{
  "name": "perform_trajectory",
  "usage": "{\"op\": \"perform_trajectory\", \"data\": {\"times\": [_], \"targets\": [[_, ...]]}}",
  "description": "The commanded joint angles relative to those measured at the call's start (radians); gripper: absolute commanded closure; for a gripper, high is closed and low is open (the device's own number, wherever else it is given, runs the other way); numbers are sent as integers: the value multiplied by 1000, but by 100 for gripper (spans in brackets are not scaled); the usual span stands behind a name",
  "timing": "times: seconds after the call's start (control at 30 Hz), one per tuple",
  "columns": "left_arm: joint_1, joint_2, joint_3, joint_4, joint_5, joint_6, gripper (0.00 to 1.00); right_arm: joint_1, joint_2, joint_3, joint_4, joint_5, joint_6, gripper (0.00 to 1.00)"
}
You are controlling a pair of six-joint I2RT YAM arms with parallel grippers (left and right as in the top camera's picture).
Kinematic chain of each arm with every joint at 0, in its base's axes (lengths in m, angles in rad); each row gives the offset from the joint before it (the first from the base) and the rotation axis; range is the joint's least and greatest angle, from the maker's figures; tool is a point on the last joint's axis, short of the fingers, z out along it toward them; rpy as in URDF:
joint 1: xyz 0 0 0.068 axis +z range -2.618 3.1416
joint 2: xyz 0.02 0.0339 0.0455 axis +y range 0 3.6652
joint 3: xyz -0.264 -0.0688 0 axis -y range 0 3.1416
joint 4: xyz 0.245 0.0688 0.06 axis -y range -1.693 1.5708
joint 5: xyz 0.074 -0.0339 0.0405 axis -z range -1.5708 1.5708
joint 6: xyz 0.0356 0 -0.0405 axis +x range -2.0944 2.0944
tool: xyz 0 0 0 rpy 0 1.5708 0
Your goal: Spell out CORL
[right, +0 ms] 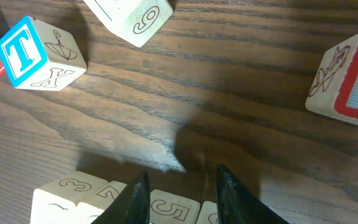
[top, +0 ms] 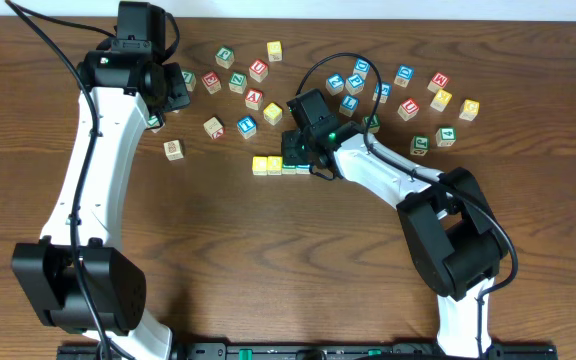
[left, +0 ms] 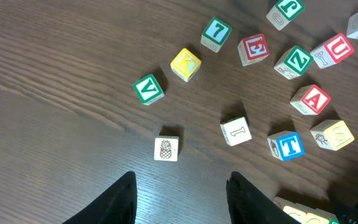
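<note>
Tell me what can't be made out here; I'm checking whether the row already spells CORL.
- Right wrist: the row of cubes is cut off by the bottom edge, so the top letters are unseen.
- Right wrist: whether the right gripper pinches a cube, since any contact lies at that edge.
- Overhead: the row's right end hides under that gripper, and the letters are too small.
- Left wrist: the corner cubes are cropped at the bottom right.

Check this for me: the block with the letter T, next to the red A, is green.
Wrong colour: the T block is blue, not green, as the left wrist view shows. It does lie next to the red A block.
</note>
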Motion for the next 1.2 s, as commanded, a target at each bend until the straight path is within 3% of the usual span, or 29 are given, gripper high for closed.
{"op": "perform_trajectory", "data": {"times": [0.0,0.97,1.17], "targets": [[0,-26,11,-7,-9,8,54,8,17,11,-4,7,15,71],[-1,-26,11,-6,-9,8,54,4,9,11,44,-22,-3,71],[-1,-26,11,-7,-9,8,54,-43,-59,23,60,-22,-13,65]]}}
